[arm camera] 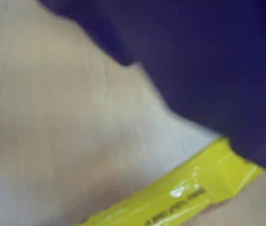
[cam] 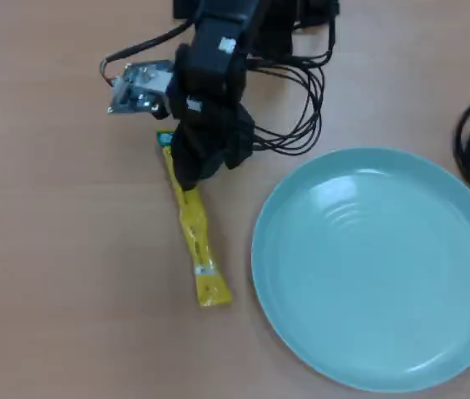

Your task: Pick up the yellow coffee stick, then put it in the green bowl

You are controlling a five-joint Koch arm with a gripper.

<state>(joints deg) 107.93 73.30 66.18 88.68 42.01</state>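
The yellow coffee stick (cam: 195,237) lies flat on the tabletop (cam: 51,249), left of the green bowl (cam: 301,332) in the overhead view. Light, limp and slick, it likely wants pinching across its width. The gripper (cam: 189,179) covers its upper part; whether it grips cannot be told.

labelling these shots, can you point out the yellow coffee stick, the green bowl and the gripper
yellow coffee stick (cam: 197,241): overhead view, on its yellow middle.
green bowl (cam: 318,357): overhead view, on its lower left rim.
gripper (cam: 190,179): overhead view, at the dark tips over the stick's upper part.
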